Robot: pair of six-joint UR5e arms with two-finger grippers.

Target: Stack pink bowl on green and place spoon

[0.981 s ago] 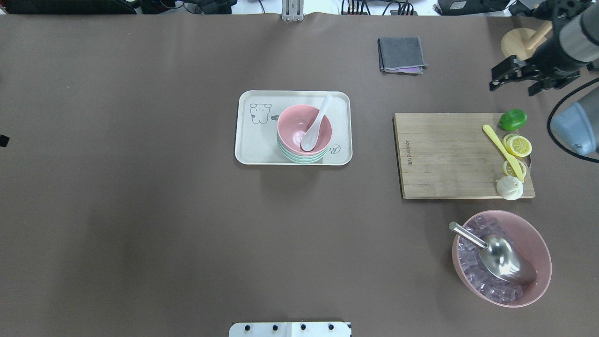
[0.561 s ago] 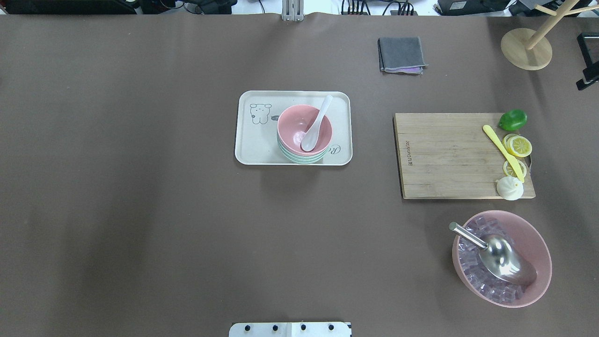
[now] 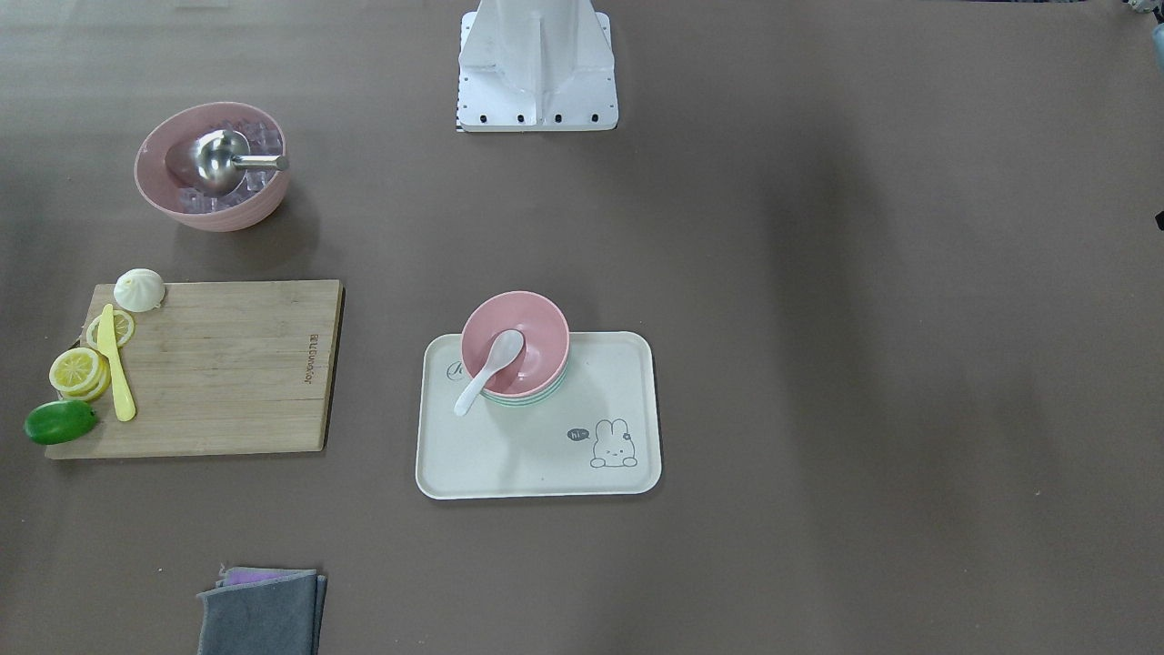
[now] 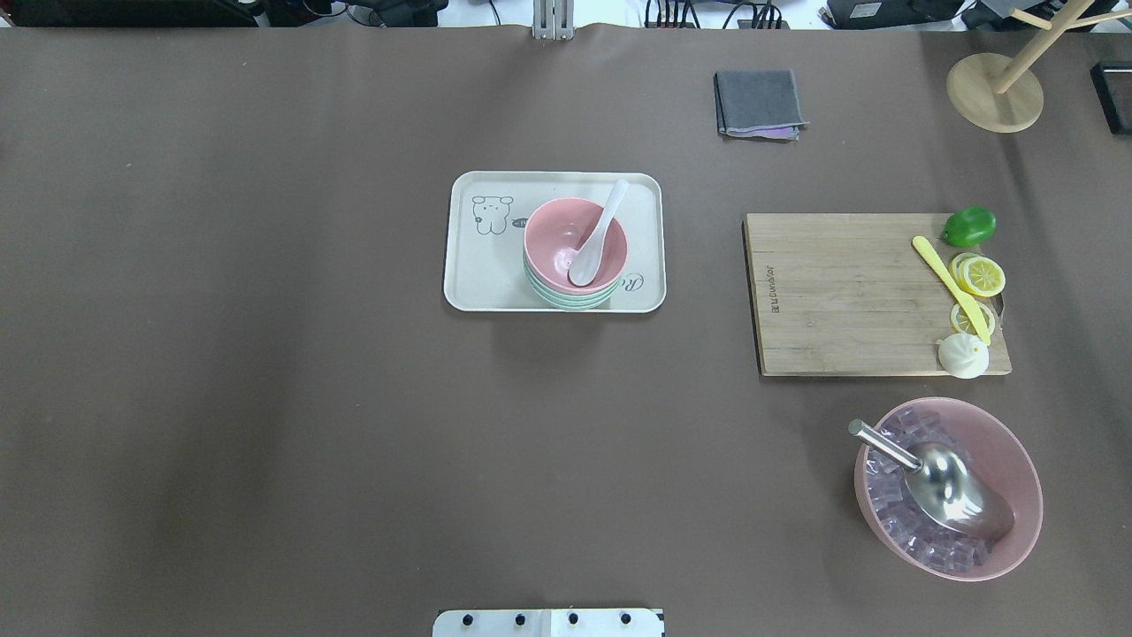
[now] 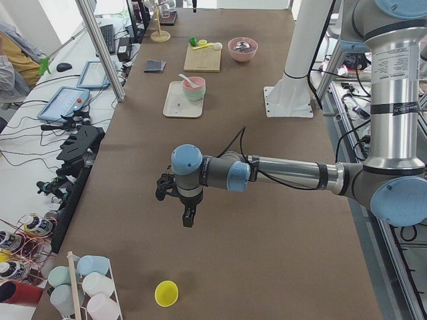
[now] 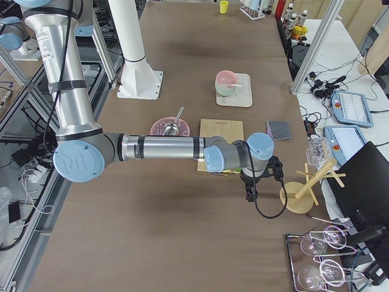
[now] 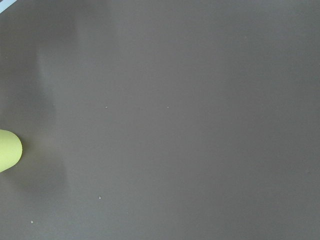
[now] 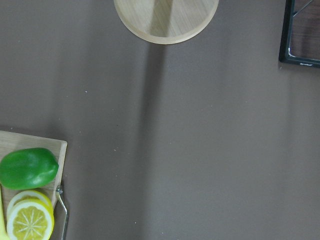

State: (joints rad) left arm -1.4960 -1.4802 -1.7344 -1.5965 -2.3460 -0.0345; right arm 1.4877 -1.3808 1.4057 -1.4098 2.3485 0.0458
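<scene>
A pink bowl [image 4: 553, 239] sits stacked inside a green bowl [image 4: 566, 301] on the right half of a cream tray [image 4: 478, 274] at mid-table. A white spoon [image 4: 600, 234] rests in the pink bowl with its handle over the rim. The stack also shows in the front view: the pink bowl [image 3: 536, 332], the green bowl [image 3: 523, 398], the spoon [image 3: 486, 373] and the tray [image 3: 546, 455]. My left gripper [image 5: 187, 219] hangs over bare table far to the left. My right gripper [image 6: 250, 193] hangs near the wooden stand. I cannot tell whether either is open.
A cutting board [image 4: 840, 292] with a lime [image 4: 968, 226], lemon slices [image 4: 980, 276], a yellow knife [image 4: 946, 283] and a bun [image 4: 962, 356] lies right of the tray. A large pink bowl [image 4: 1017, 460] holds ice and a metal scoop [image 4: 946, 482]. A grey cloth [image 4: 759, 103] and a wooden stand [image 4: 995, 93] lie at the far side.
My right arm and gripper have drawn out of the overhead view past its upper right edge. The bowls, spoon and tray have not moved.
</scene>
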